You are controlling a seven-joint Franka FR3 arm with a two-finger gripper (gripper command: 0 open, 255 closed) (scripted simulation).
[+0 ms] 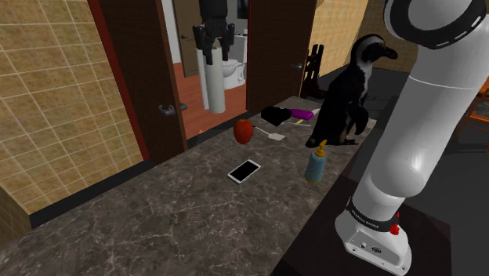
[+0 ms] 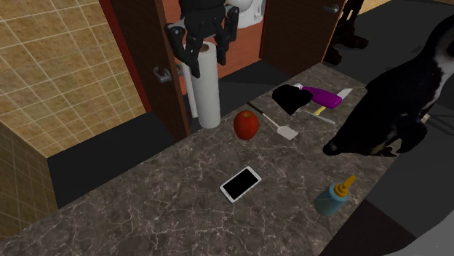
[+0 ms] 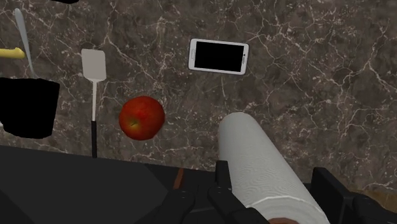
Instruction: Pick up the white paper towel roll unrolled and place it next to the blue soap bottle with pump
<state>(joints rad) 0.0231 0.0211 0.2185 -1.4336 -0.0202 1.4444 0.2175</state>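
Observation:
A white paper towel roll (image 1: 214, 85) hangs upright over the counter's far edge, clear of the surface. My black gripper (image 1: 214, 47) is shut on the roll's top end. In the second exterior view the gripper (image 2: 203, 52) clasps the roll (image 2: 208, 91) from both sides. In the wrist view the roll (image 3: 257, 162) runs out from between the fingers of the gripper (image 3: 273, 194) toward the counter. The blue soap bottle (image 1: 316, 165) with an orange pump stands near the counter's front edge, far from the roll; it is also in the second exterior view (image 2: 332, 198).
Between roll and bottle lie a red apple (image 2: 246, 125), a white spatula (image 2: 281, 126) and a white phone (image 2: 240, 183). A black penguin figure (image 1: 351, 90) stands beside the bottle. A black object (image 2: 289, 99) and a purple item (image 2: 321, 95) lie further along. Brown doors (image 1: 133, 70) stand behind the counter.

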